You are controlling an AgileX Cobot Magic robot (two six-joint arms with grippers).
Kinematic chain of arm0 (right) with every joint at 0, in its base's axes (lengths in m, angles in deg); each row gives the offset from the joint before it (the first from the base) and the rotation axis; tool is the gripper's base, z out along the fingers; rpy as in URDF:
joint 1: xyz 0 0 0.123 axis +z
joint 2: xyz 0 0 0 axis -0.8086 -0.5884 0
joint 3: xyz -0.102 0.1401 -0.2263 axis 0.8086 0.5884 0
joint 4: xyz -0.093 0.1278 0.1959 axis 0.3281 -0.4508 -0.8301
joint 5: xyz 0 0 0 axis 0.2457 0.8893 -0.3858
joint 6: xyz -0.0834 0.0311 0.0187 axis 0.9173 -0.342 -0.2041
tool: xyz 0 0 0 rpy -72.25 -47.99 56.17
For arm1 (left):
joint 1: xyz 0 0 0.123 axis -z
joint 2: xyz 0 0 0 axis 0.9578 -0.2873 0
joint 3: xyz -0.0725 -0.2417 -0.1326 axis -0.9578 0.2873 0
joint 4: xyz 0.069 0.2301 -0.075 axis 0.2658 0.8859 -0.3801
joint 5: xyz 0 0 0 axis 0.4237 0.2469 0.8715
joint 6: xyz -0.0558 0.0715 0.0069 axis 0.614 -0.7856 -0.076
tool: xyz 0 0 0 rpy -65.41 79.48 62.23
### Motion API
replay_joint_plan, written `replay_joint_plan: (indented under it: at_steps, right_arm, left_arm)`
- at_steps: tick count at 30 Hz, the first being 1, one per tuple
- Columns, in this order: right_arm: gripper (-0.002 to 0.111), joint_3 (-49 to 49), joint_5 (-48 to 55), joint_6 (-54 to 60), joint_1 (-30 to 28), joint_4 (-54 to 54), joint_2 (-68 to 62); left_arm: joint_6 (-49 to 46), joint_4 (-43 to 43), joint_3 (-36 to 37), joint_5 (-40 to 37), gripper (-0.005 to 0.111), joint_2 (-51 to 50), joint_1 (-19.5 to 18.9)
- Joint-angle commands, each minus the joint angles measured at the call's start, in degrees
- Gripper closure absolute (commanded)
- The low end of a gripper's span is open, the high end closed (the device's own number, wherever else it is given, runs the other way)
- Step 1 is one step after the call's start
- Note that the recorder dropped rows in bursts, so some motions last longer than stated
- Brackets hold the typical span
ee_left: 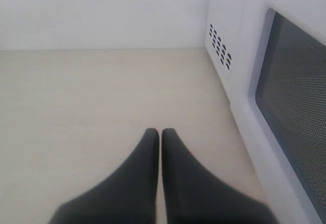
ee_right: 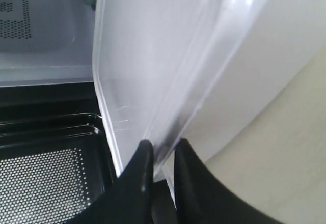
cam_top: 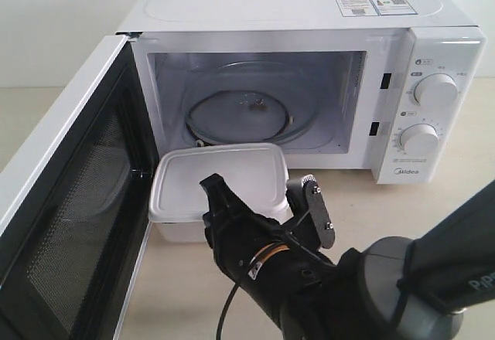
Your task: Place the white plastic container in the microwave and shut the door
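Note:
The white plastic container [cam_top: 220, 181] is low in front of the microwave's [cam_top: 309, 0] open cavity, just outside its sill. My right gripper [cam_top: 259, 209] comes from the near side and is shut on the container's [ee_right: 153, 56] near rim; in the right wrist view its fingertips [ee_right: 144, 150] pinch the lid edge at the right gripper [ee_right: 160, 147]. The door [cam_top: 69, 201] stands swung wide open to the left, black inner frame and mesh showing. The glass turntable [cam_top: 240, 116] is bare. My left gripper [ee_left: 160, 132] is shut and empty over the table, beside the door's outer face [ee_left: 295, 91].
Two round dials [cam_top: 435, 90] sit on the microwave's right panel. The open door's inner mesh [ee_right: 41, 183] lies close beside the container. The microwave's vented side wall [ee_left: 219, 46] stands by the left gripper. Pale tabletop [cam_top: 464, 178] extends to the right.

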Motion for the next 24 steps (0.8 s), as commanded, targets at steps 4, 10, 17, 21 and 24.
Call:
replay_joint_plan:
  at_steps: [4,10,17,21,24]
  right_arm:
    - [0.108,4.85,-2.59,3.91,-0.18,0.98,3.66]
    - [0.108,7.66,-5.42,4.21,-0.18,0.27,4.14]
    - [0.108,7.82,-12.9,3.08,-0.18,0.62,4.14]
    - [0.108,7.82,-14.17,2.03,-0.18,0.51,4.14]
    - [0.108,7.82,-14.28,2.03,-0.18,0.51,4.14]
  left_arm:
    - [0.42,-0.31,0.2,0.22,0.102,0.14,-0.03]
    - [0.42,-0.31,0.2,0.22,0.102,0.14,-0.03]
    - [0.42,-0.31,0.2,0.22,0.102,0.14,-0.03]
    - [0.42,-0.31,0.2,0.22,0.102,0.14,-0.03]
    - [0.42,-0.31,0.2,0.22,0.102,0.14,-0.03]
